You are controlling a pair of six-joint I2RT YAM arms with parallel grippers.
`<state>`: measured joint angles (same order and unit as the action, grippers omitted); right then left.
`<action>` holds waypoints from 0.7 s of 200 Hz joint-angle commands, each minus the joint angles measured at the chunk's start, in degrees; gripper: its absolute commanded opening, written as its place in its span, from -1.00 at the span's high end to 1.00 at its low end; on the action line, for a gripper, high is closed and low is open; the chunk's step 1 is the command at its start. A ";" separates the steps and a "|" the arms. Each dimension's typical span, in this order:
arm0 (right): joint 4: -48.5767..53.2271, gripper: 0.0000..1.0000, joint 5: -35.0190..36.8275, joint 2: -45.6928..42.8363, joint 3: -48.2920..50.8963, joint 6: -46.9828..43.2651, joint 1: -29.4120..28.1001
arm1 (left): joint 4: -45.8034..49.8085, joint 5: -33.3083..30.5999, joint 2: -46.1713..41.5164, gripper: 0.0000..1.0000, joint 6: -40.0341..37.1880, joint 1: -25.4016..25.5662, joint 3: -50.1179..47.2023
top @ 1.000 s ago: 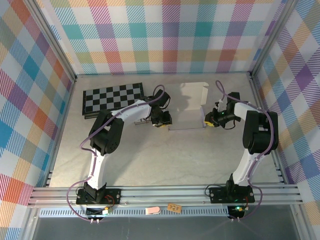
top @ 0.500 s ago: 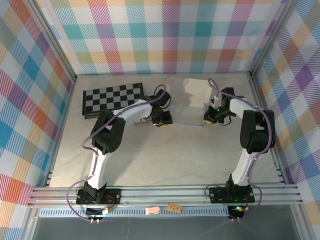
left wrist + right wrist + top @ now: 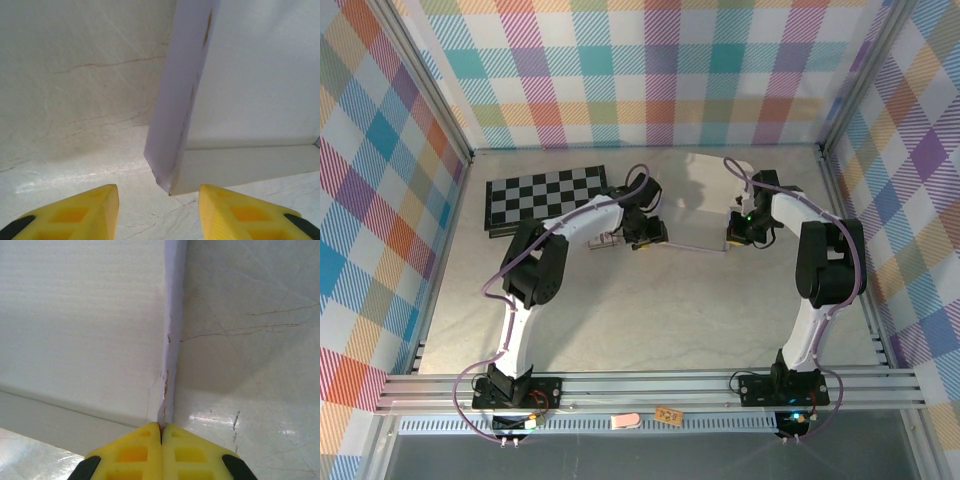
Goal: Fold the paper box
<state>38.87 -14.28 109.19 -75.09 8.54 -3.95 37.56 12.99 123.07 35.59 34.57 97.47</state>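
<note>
The paper box (image 3: 695, 205) lies at the back middle of the table, cream-white inside up, its side walls raised. In the left wrist view its lavender left wall (image 3: 177, 110) ends in a corner just ahead of my left gripper (image 3: 159, 212). That gripper is open, with the corner in front of the gap and touching neither finger; from above, my left gripper (image 3: 651, 234) sits at the box's near left corner. My right gripper (image 3: 161, 432) is shut on the thin lavender right wall (image 3: 173, 315), and in the top view my right gripper (image 3: 734, 232) is at the box's near right corner.
A black-and-white checkerboard (image 3: 545, 196) lies at the back left. A small patterned card pack (image 3: 605, 240) rests beside the left arm's wrist. Checked walls enclose the table on three sides, and the box's far edge is close to the back wall.
My left gripper has opened and let go of the box's left wall. My right gripper closed fully on the right wall and turned, shifting the box with it.
</note>
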 commanded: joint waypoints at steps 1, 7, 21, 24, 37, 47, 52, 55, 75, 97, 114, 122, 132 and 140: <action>2.21 1.00 3.44 0.29 0.16 -1.06 -0.15 | 0.50 1.34 -2.83 0.08 1.65 -1.77 1.74; 2.02 0.95 3.23 -0.20 0.05 -0.92 -0.18 | 0.46 1.48 -2.83 0.09 1.67 -1.87 1.84; 1.37 0.81 2.93 -1.42 0.19 -0.39 -0.16 | 0.22 1.81 -2.92 0.09 1.73 -2.05 1.90; 1.25 0.79 2.83 -1.56 0.16 -0.35 -0.18 | 0.23 1.85 -3.04 0.09 1.69 -2.05 1.93; 0.32 0.68 2.26 -2.69 0.42 0.26 -0.18 | 0.23 1.86 -3.24 0.09 1.75 -2.14 1.76; -0.20 0.61 1.83 -3.31 0.50 0.73 -0.18 | 0.14 1.90 -3.40 0.08 1.70 -2.20 1.58; -0.35 0.58 1.58 -3.38 0.56 0.93 -0.15 | 0.14 1.97 -3.49 0.08 1.72 -2.22 1.42; -0.45 0.56 1.48 -3.44 0.56 1.00 -0.18 | 0.13 1.99 -3.57 0.08 1.69 -2.22 1.36; -0.72 0.47 0.75 -2.80 0.23 1.47 -0.11 | 0.16 2.10 -3.82 0.08 1.66 -2.22 1.11; -0.69 0.42 1.28 -1.26 -0.29 1.13 -0.18 | 0.06 2.12 -4.29 0.09 1.58 -2.22 0.80; -0.12 0.41 1.04 0.65 -1.70 0.31 -0.19 | 0.14 2.29 -4.32 0.09 1.47 -2.22 0.68; 0.23 0.42 1.01 1.67 -2.51 0.29 -0.18 | 0.22 2.30 -4.34 0.09 1.42 -2.22 0.70; 0.33 0.47 1.42 2.79 -3.10 0.19 -0.19 | 0.23 2.30 -4.33 0.09 1.41 -2.22 0.68; 0.34 0.54 2.19 3.42 -3.43 0.03 -0.18 | 0.22 2.28 -4.33 0.10 1.40 -2.22 0.70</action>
<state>38.46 -12.80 109.75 -76.31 9.54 -3.99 37.32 14.20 121.54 36.62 32.69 97.89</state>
